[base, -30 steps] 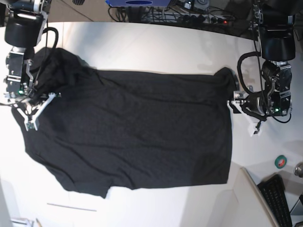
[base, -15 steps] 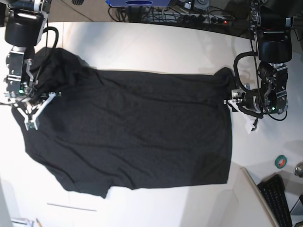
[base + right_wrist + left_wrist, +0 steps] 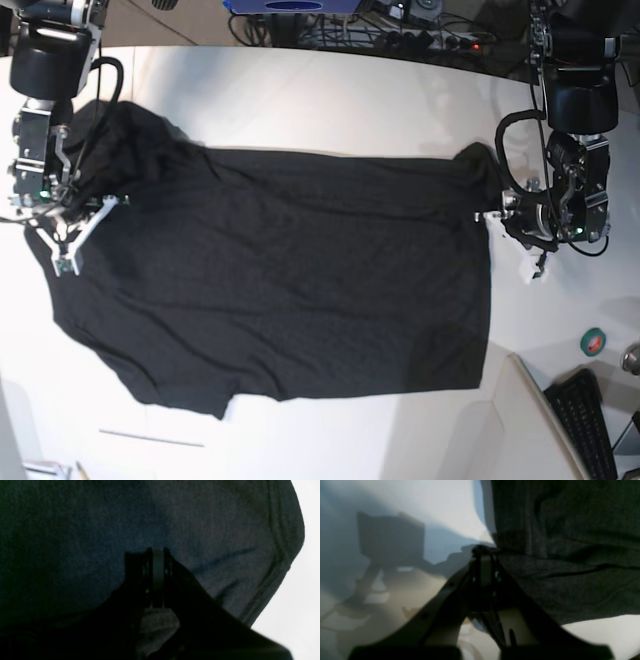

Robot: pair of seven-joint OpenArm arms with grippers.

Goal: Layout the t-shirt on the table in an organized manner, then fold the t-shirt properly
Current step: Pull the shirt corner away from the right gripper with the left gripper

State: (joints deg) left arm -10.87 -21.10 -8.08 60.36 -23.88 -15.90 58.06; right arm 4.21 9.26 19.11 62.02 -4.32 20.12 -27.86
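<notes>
The black t-shirt [image 3: 280,270] lies spread on the white worktop [image 3: 330,100]. The left gripper [image 3: 497,215] has just clenched on the shirt's edge, and the right gripper [image 3: 68,243] is shut above the other end, holding no cloth. Now the left can pull it flat.

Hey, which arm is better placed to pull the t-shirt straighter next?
Probably left. The left gripper is shut on the t-shirt at its edge over bare table. The right gripper is shut too, over bunched cloth.
</notes>
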